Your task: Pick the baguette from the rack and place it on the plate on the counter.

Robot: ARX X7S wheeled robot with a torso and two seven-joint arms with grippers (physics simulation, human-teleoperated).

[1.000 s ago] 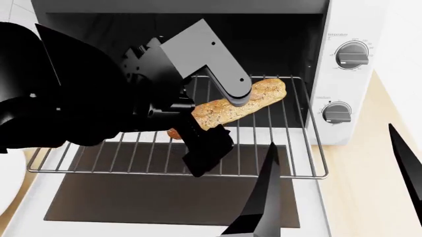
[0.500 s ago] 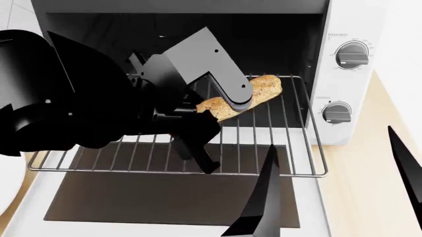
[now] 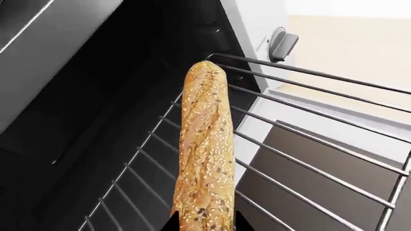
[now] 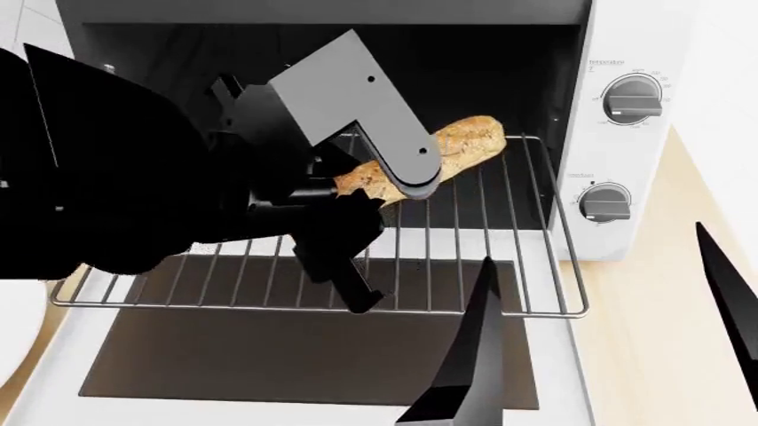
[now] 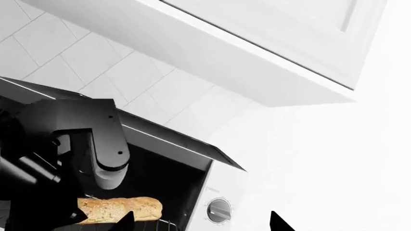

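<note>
The baguette (image 4: 466, 143), golden-brown and seeded, is held at its near end by my left gripper (image 4: 379, 197), which is shut on it. Its far end points into the oven, just above the rack's back bars. In the left wrist view the baguette (image 3: 205, 139) runs away from the left gripper (image 3: 204, 224), above the silver wire rack (image 3: 308, 166). The rack (image 4: 498, 266) is pulled out over the open oven door. A sliver of the white plate (image 4: 10, 342) shows at the far left. My right gripper (image 4: 598, 337) hovers open and empty by the beige counter (image 4: 663, 346).
The white toaster oven (image 4: 627, 53) has two knobs (image 4: 631, 99) on its right panel. Its dark glass door (image 4: 272, 355) lies open below the rack. In the right wrist view, a white cabinet (image 5: 257, 43) and a tiled wall (image 5: 77, 62) stand above the oven.
My left gripper has risen and drawn slightly left with the baguette, lifting the loaf off the rack bars. The right arm has not moved.
</note>
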